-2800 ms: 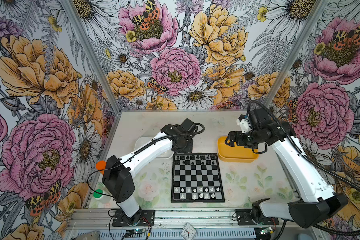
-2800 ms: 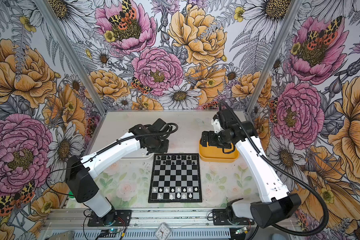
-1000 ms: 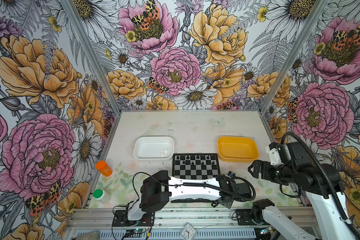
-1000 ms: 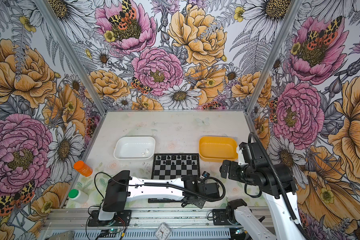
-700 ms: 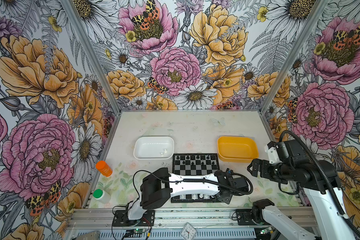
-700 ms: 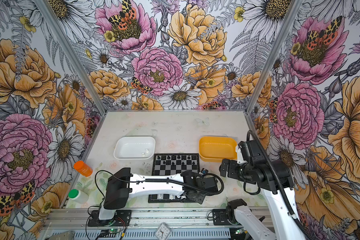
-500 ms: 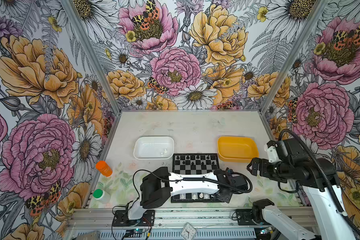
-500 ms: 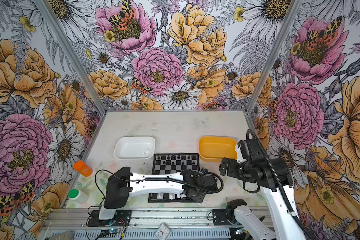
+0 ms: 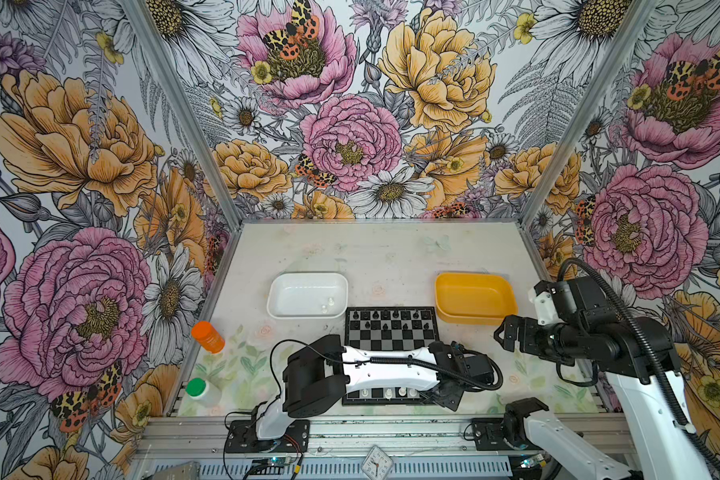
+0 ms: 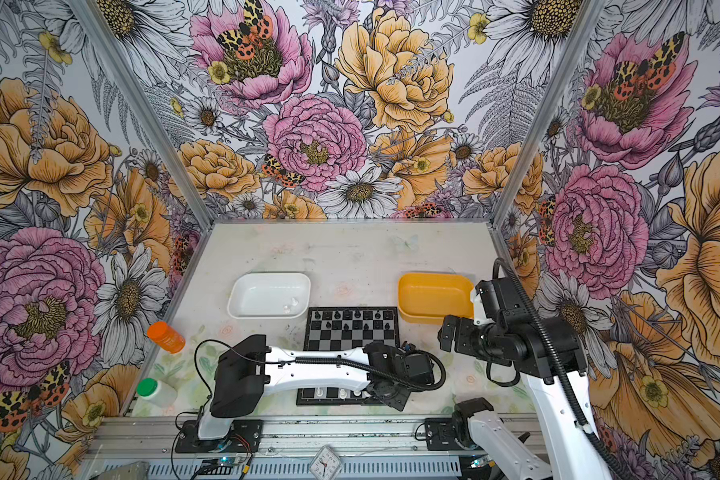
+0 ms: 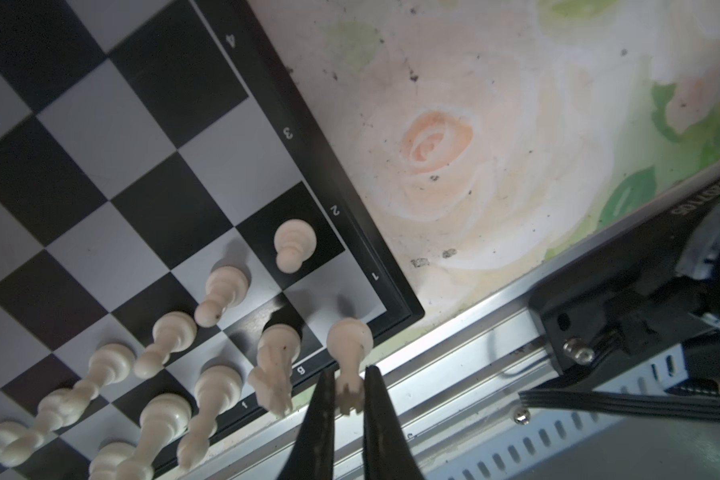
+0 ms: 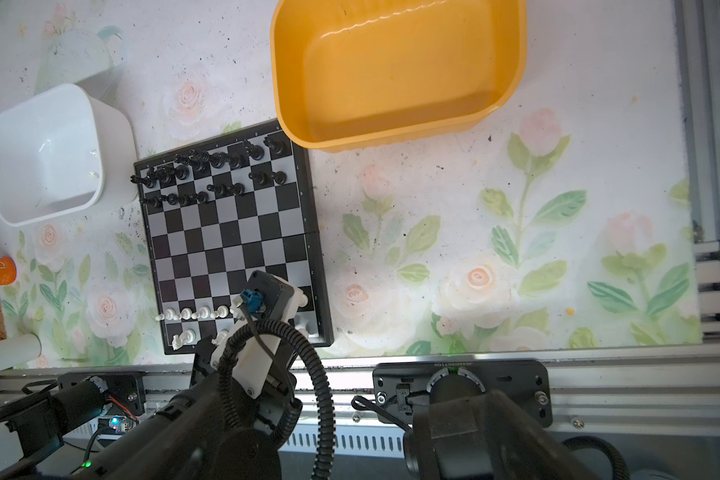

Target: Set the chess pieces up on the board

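Along the bottom edge of the board [image 9: 391, 334], low in the middle of both top views, the left arm [image 9: 387, 370] lies nearly level. Its white forearm crosses the near ranks from an elbow at lower left to a wrist over the board's lower right corner. There the left gripper [image 9: 443, 395] tips down toward the front rail [image 9: 391, 424]. In the left wrist view its two dark fingers [image 11: 321, 419] are pinched together on the top of a white rook [image 11: 348, 345], whose base sits over the corner square beside the rim mark "1"; whether the base touches the square cannot be told. A white knight [image 11: 275, 365] stands just beside it, and more white pieces [image 11: 171, 340] stand along the two ranks beyond. The black pieces [image 9: 385, 318] crowd the board's upper ranks. The right arm [image 9: 591, 340] reaches in from the right edge, and the right gripper [image 9: 503, 332] hangs with fingers spread wide just below the yellow tray [image 9: 474, 318], apart from the board. The board's corner lies close to the rail, while open table [image 9: 391, 257] stretches right of the board and behind both trays; the white tray [image 9: 308, 275] sits at the board's upper left.
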Robot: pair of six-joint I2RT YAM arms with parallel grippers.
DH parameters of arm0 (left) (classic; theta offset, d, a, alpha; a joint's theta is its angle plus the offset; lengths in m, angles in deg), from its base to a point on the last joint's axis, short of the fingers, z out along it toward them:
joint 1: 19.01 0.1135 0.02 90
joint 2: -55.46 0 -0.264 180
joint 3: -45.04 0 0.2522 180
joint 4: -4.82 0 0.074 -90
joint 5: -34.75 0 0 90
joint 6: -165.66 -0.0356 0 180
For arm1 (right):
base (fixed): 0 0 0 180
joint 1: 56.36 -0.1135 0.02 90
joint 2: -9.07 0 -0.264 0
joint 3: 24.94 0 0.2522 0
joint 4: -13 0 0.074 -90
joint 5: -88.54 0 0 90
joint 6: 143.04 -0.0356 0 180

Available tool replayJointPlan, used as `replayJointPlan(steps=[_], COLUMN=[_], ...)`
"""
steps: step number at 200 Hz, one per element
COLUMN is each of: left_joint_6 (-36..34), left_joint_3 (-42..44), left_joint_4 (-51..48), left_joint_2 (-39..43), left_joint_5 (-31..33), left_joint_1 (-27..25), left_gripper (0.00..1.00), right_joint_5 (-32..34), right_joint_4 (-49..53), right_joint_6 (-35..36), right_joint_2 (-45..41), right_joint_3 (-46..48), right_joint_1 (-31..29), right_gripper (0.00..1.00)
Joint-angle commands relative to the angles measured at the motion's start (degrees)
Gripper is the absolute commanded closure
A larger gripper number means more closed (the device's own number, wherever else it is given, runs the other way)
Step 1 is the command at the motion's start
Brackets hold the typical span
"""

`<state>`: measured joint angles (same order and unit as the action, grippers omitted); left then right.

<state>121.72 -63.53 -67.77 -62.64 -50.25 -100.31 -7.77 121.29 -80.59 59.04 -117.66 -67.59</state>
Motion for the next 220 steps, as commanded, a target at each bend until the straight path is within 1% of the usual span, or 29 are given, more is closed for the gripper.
replayJointPlan(steps=[1, 120, 143, 169, 220], left_joint_6=[-1.10, -2.38, -2.57, -2.65, -2.78], left_joint_3=[0.27, -0.66, -1.04, -1.01, -1.39], left_joint_4=[1.13, 1.17, 1.17, 1.22, 1.11], left_joint_2=[-0.72, -1.47, -1.61, -1.20, 0.38], left_joint_5=[-0.95, -0.86, -1.21, -0.85, -0.17], left_joint_1=[0.25, 0.88, 0.90, 1.12, 1.74], left_gripper=[0.88, 0.88, 0.83, 0.71, 0.69], right_joint_5=[-0.62, -1.89, -2.30, -2.51, -2.48], right_joint_4=[7.70, 7.65, 7.70, 7.70, 7.70], right_joint_6=[0.22, -0.13, -0.05, -0.05, -0.13], right_joint_2=[-0.56, -1.36, -1.43, -1.39, -1.58], right_joint_3=[-0.49, -0.75, -0.75, -0.86, -0.61], right_joint_1=[0.06, 0.13, 0.12, 0.14, 0.21], right_gripper=[0.01, 0.02, 0.02, 0.02, 0.02])
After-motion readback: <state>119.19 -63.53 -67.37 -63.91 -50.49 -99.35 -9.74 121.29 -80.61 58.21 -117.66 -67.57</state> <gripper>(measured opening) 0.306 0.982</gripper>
